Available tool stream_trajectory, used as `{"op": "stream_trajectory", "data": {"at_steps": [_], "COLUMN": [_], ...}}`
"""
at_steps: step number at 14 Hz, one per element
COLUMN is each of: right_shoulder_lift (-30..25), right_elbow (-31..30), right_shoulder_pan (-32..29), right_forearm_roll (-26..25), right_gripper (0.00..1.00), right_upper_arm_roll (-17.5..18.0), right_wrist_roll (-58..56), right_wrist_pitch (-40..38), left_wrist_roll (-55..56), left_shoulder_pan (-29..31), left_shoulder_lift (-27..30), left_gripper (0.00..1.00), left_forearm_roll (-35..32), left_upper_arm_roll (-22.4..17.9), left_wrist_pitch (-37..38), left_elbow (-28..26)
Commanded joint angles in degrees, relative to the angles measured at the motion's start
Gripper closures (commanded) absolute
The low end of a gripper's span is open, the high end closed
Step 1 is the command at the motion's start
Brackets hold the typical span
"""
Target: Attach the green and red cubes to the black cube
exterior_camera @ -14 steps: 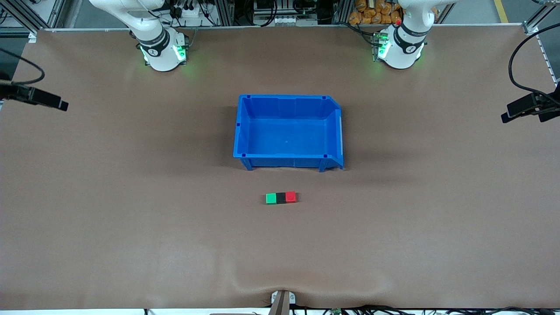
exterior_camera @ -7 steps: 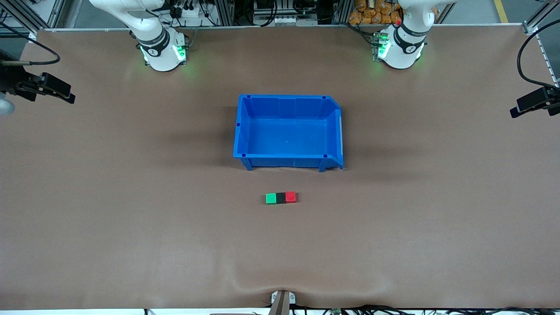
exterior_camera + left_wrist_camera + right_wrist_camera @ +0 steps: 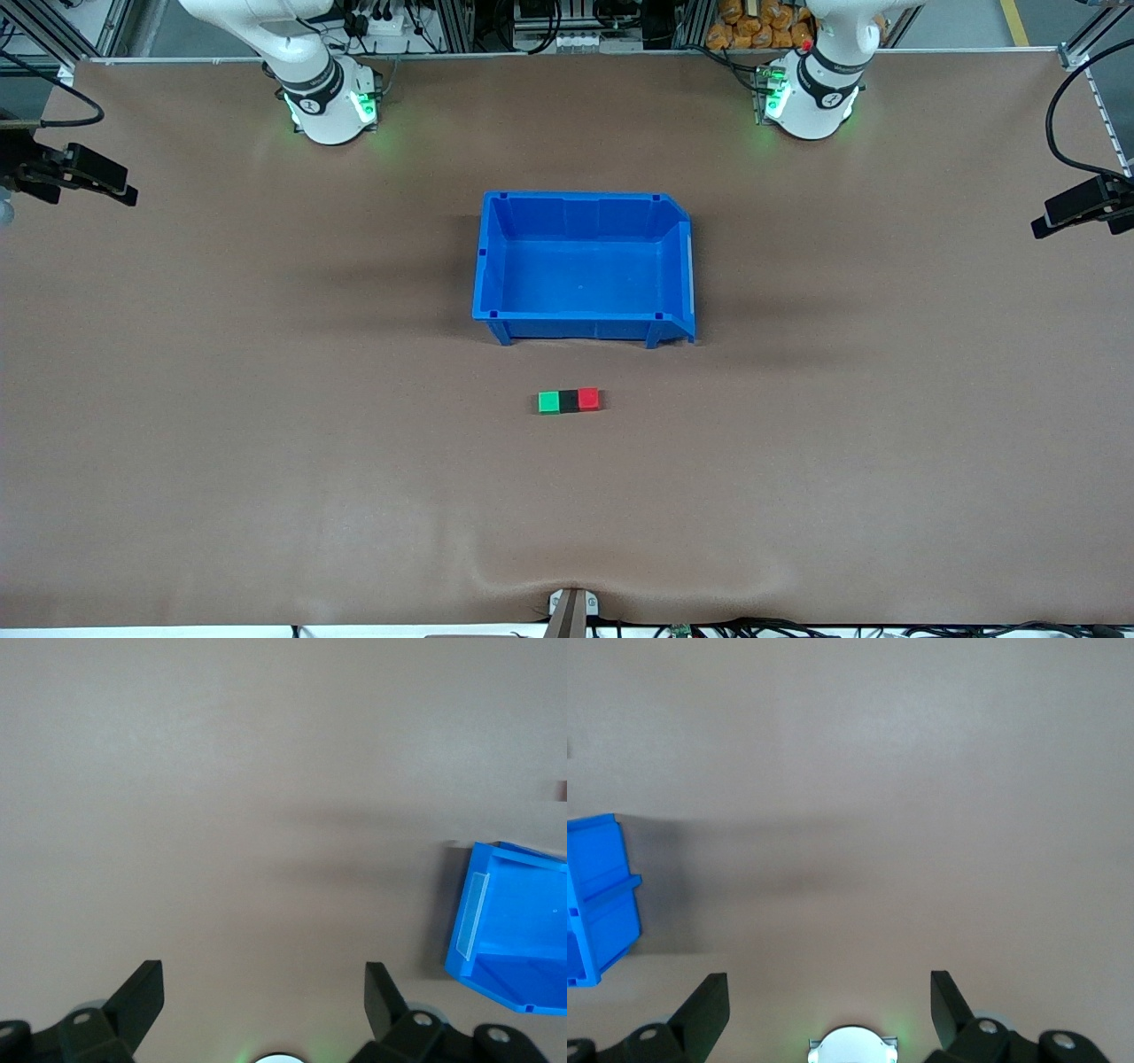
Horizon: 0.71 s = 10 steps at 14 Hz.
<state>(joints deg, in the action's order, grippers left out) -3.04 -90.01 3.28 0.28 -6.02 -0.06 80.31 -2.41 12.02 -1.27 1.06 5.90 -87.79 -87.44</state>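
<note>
— Where do the cubes sit?
— On the brown tabletop (image 3: 266, 461), nearer the front camera than the blue bin (image 3: 585, 266). The green cube (image 3: 549, 402), black cube (image 3: 569, 401) and red cube (image 3: 588, 400) touch in one row, black in the middle, green toward the right arm's end, red toward the left arm's. The row's long axis runs along the table from one arm's end to the other, parallel to the bin's near wall.

— And the arms?
— Both wait, swung out to the table's ends. The right gripper (image 3: 115, 190) hangs over the tabletop at its own end; the left gripper (image 3: 1032, 229) likewise at its end. Both are well apart from the cubes.

— What do the wrist cameras add?
— The left fingers (image 3: 142, 992) stand wide apart, holding nothing, over bare tabletop with a corner of the bin in view. The right fingers (image 3: 707, 1001) are spread the same way, empty. The left wrist view shows just a sliver of the red cube; only the front view shows all the cubes.
</note>
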Motion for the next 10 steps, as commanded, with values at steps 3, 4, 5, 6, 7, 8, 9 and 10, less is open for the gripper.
{"op": "stream_trajectory", "data": {"at_steps": [3,4,5,6,7,8,9,10], "right_shoulder_lift": [-1.9,-1.9,-1.9,-1.9,-1.9,-1.9,-1.9,-1.9], "right_elbow": [-1.4,-1.5,-1.4,-1.4,-1.4,-1.4,-1.4,-1.4], "right_shoulder_pan": [1.0,0.9,0.9,0.9,0.8,0.6,0.4,0.3], "right_forearm_roll": [-0.6,-0.6,-1.0,-1.2,-1.2,-1.2,-1.2,-1.2], "right_gripper": [0.0,0.0,0.0,0.0,0.0,0.0,0.0,0.0], "right_upper_arm_roll": [-0.5,-0.5,-0.5,-0.5,-0.5,-0.5,-0.5,-0.5], "right_wrist_roll": [-0.4,-0.3,-0.4,-0.4,-0.4,-0.4,-0.4,-0.4], "right_wrist_pitch": [1.4,1.5,1.9,2.0,2.0,1.9,1.9,1.6], "left_wrist_roll": [-0.6,-0.7,-0.7,-0.7,-0.7,-0.7,-0.7,-0.7], "left_shoulder_pan": [0.1,-0.1,-0.2,-0.2,-0.2,-0.2,-0.2,-0.2], "left_shoulder_lift": [-0.3,-0.3,-0.3,-0.3,-0.3,-0.3,-0.3,-0.3], "left_gripper": [0.0,0.0,0.0,0.0,0.0,0.0,0.0,0.0], "left_forearm_roll": [-0.3,-0.3,-0.3,-0.3,-0.3,-0.3,-0.4,-0.4], "left_upper_arm_roll": [0.3,0.3,0.4,0.4,0.5,0.5,0.5,0.5], "left_wrist_pitch": [0.9,0.9,0.9,0.9,0.9,0.9,0.9,0.9], "left_elbow": [0.5,0.5,0.5,0.5,0.5,0.5,0.5,0.5]}}
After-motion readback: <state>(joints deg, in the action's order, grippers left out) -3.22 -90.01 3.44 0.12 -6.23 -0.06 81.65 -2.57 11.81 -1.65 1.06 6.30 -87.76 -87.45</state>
